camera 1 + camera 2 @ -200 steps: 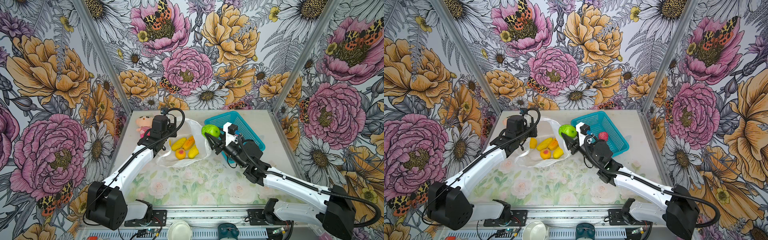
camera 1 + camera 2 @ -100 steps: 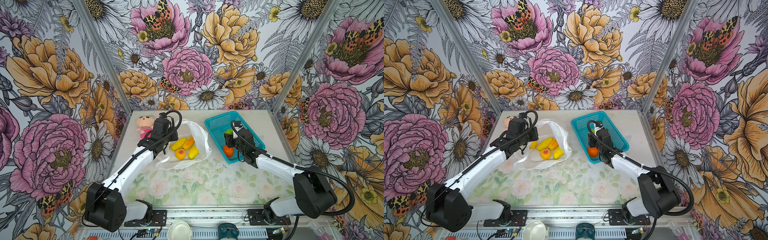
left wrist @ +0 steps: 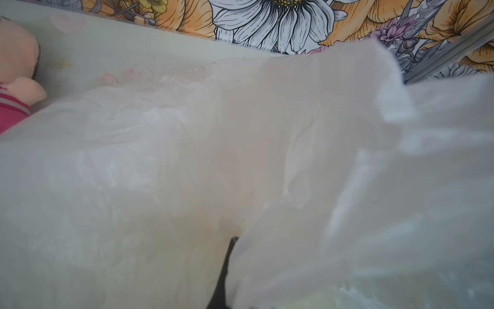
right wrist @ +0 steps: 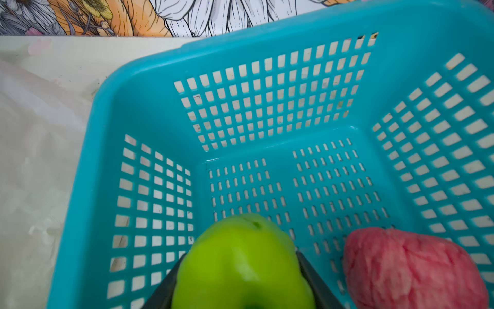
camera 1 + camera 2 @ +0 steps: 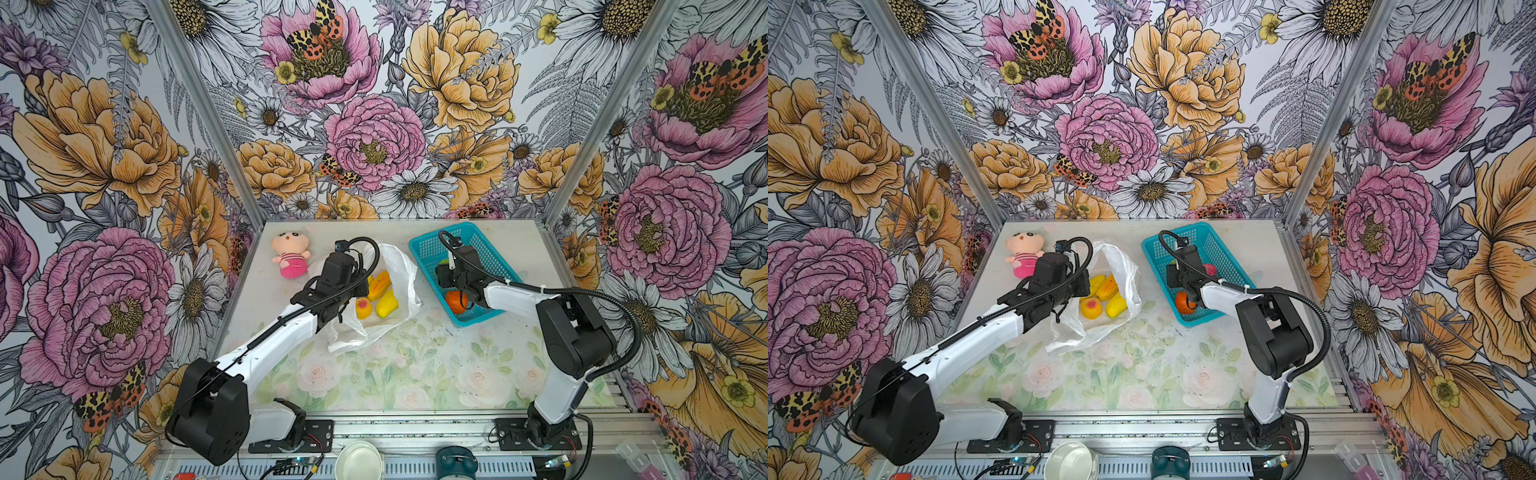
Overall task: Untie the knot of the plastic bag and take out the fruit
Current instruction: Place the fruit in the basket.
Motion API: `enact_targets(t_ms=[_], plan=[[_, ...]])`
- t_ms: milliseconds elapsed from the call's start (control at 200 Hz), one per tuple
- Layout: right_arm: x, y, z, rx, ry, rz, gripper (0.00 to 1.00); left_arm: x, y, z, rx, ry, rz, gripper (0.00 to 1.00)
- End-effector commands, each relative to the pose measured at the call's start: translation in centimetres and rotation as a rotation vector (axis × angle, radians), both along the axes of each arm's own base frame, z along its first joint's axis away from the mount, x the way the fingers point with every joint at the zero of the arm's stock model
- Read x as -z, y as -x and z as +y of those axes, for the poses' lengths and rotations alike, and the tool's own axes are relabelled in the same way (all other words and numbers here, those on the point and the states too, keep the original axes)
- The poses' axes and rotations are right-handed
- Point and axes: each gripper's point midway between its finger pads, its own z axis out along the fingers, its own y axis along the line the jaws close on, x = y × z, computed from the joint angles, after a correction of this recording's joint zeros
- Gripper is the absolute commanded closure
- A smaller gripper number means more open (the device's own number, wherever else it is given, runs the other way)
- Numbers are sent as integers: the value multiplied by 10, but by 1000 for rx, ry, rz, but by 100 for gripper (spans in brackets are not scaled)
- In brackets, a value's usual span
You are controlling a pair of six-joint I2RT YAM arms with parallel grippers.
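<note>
The plastic bag (image 5: 399, 274) lies open left of centre, with several yellow fruit (image 5: 386, 307) inside. No knot shows. My left gripper (image 5: 348, 261) is shut on the bag's raised left edge. In the left wrist view the white film (image 3: 240, 160) covers nearly everything, and only a dark sliver of finger (image 3: 226, 267) shows. My right gripper (image 4: 242, 289) is inside the teal basket (image 5: 428, 245), shut on the green fruit (image 4: 240, 264). A pink-red bumpy fruit (image 4: 411, 270) and an orange (image 5: 455, 301) lie in the basket.
A pink plush doll (image 5: 288, 257) sits at the back left, close to the bag and my left wrist. Flowered walls close off the left, back and right sides. A white bowl (image 5: 358, 459) and a teal round object (image 5: 455, 463) stand beyond the front rail.
My right arm carried the green fruit from beside the bag over to the basket and folded back. The left gripper kept its hold on the bag.
</note>
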Motion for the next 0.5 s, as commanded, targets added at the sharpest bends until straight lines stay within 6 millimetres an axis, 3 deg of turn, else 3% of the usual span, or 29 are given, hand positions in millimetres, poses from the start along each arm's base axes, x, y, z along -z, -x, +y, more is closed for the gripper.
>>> enact_targets(t_ms=[0,120,265,400,495], plan=[[-2,-9,-11,50,21,-7,43,6,-7,-7,31,-12,-1,100],[-7,-10,-20,71,24,-19,25,2,-7,-9,40,-12,-9,100],[-32,-5,-24,77,5,-68,17,-1,-5,-7,34,-20,-23,100],[-69,11,-29,91,-51,-155,17,-2,-6,-5,31,-30,-25,100],[-102,34,-26,64,-114,-246,25,-2,-6,-4,25,-36,-25,100]])
